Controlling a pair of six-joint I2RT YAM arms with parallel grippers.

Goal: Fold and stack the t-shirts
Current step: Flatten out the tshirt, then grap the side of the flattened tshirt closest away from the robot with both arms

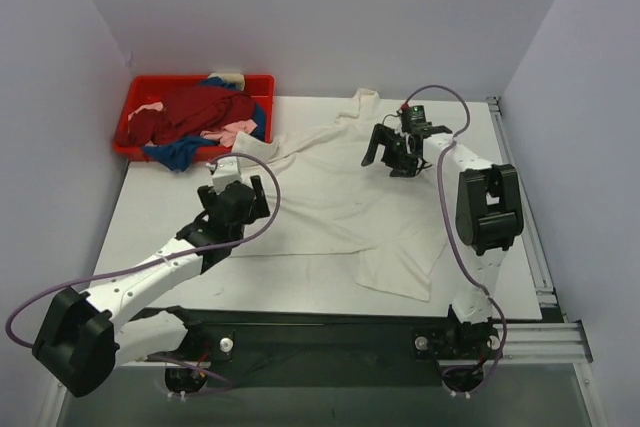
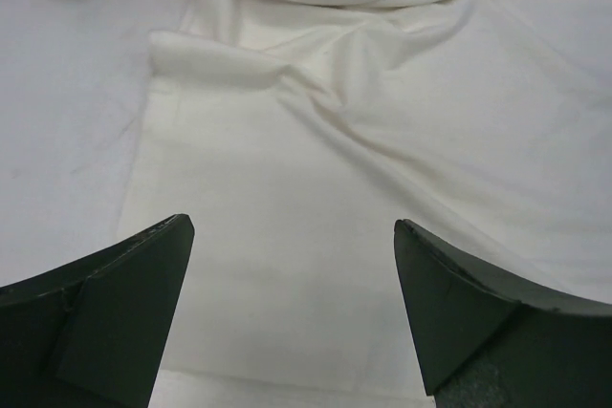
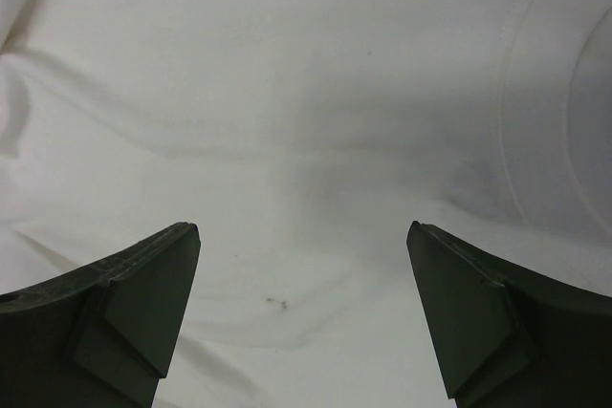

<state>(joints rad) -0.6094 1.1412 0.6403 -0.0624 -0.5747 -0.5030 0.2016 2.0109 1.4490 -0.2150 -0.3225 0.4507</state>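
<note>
Left gripper [image 2: 294,226]: jaws spread, empty, over cream-white t-shirt [image 1: 330,202]. Right gripper [image 3: 302,228]: jaws spread, empty, above same shirt. Red tray [image 1: 170,79]: coloured t-shirts [image 1: 200,107] heaped.

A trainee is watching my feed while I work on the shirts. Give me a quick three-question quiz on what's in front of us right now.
1. True or false: the left claw and the right claw are both open and hold nothing.
2. Where does the dark red t-shirt lie?
A) in the red tray
B) spread out at the table's near edge
C) between the right claw's fingers
3. Fill in: the spread-out t-shirt beneath both claws is ____ in colour.

Key: 1 true; 2 A; 3 cream-white.
</note>
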